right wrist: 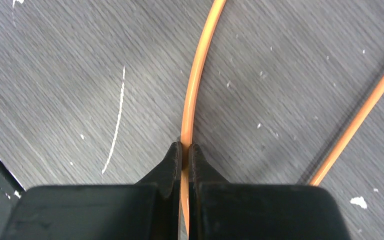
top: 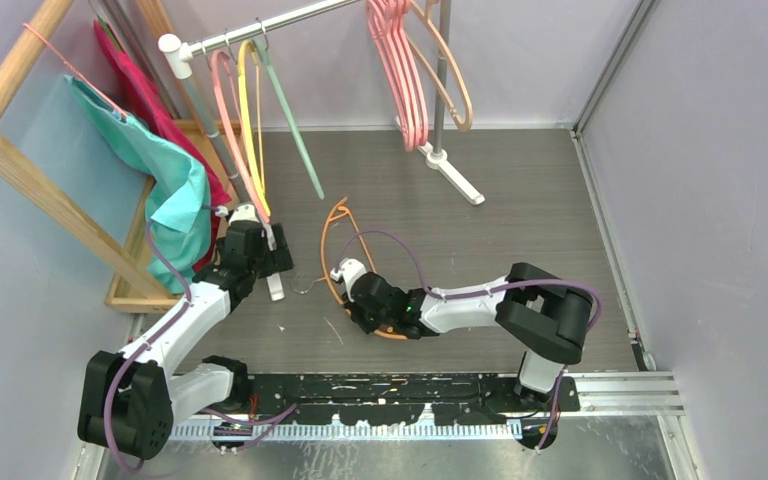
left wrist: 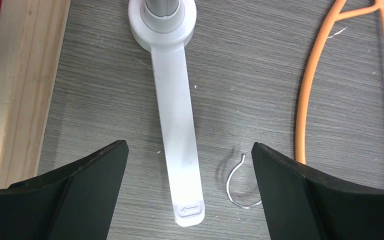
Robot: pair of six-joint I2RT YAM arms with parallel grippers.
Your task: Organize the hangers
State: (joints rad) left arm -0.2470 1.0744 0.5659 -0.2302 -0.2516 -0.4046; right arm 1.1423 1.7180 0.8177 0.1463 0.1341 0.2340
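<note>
Right claw point(right wrist: 185, 148) pinched tight on orange hanger point(right wrist: 196, 80); its wire runs straight ahead of the claw. Left claw point(left wrist: 190, 148) gapes empty, farther off.

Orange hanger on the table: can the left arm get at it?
Probably yes. The left gripper is open over the white foot; only a wire hook lies between it and the orange hanger, which the right gripper pinches.

Right gripper point(right wrist: 185, 150) clamped on orange hanger point(right wrist: 198, 75).
</note>
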